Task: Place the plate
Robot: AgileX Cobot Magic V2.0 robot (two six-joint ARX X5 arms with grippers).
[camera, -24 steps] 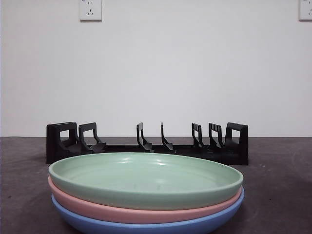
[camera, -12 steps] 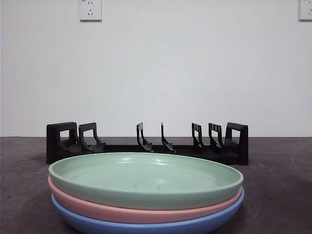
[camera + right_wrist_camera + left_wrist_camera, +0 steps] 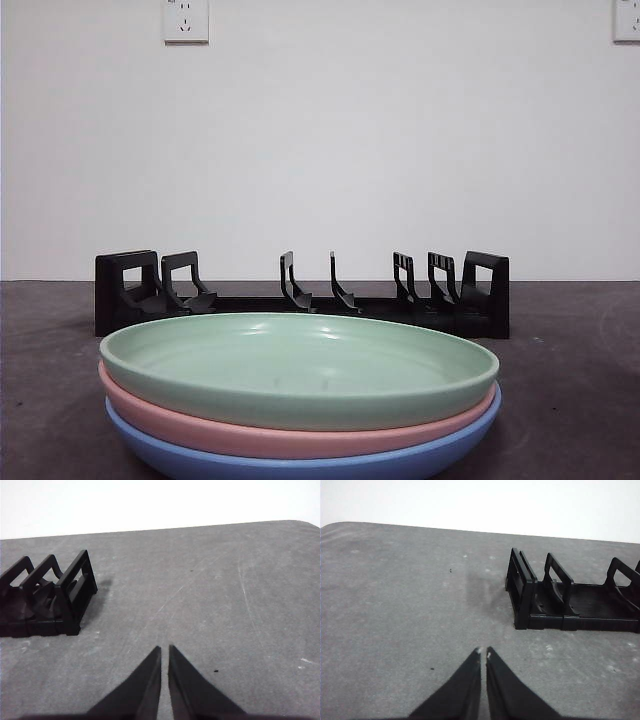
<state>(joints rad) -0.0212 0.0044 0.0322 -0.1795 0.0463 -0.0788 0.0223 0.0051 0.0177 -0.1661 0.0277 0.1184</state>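
Observation:
Three plates are stacked at the front of the table in the front view: a green plate (image 3: 300, 365) on top, a pink plate (image 3: 250, 435) under it and a blue plate (image 3: 300, 465) at the bottom. Behind them stands a black plate rack (image 3: 300, 295) with upright dividers and no plate in it. My left gripper (image 3: 483, 652) is shut and empty above bare table, off the rack's end (image 3: 525, 590). My right gripper (image 3: 165, 649) is shut and empty off the rack's other end (image 3: 75, 592). Neither arm shows in the front view.
The grey table top (image 3: 395, 605) runs wide beside both ends of the rack. A white wall with two sockets (image 3: 186, 20) stands behind the table.

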